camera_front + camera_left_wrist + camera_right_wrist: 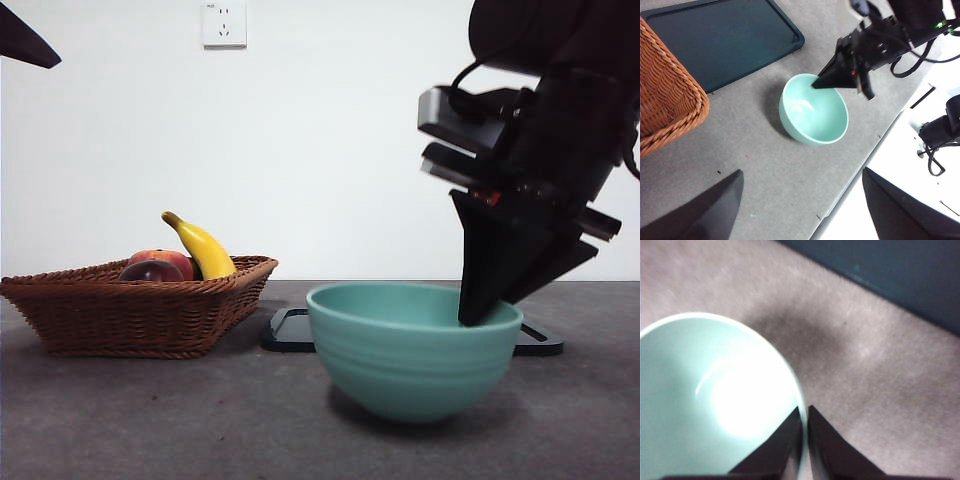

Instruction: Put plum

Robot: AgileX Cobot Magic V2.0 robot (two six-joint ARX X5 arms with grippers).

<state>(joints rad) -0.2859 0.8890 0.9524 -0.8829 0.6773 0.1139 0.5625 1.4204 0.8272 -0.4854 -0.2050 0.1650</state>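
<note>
The plum (pixel 148 271) lies dark maroon in the wicker basket (pixel 140 312) at the left, partly hidden by the rim. My right gripper (pixel 476 316) is shut on the right rim of the teal bowl (pixel 405 350), one jaw inside and one outside. The right wrist view shows its jaws pinching the rim (pixel 804 412) of the bowl (pixel 715 400), which is empty. The left wrist view shows the bowl (pixel 812 112) and the right gripper (pixel 817 85) from above. My left gripper (pixel 800 200) is open and empty, high above the table.
A yellow banana (pixel 205 250) and a red-orange fruit (pixel 172 259) share the basket (pixel 665 95). A dark flat tray (pixel 725 35) lies behind the bowl. The table's edge (pixel 860 175) runs near the bowl. A black arm tip (pixel 25 40) shows at the top left.
</note>
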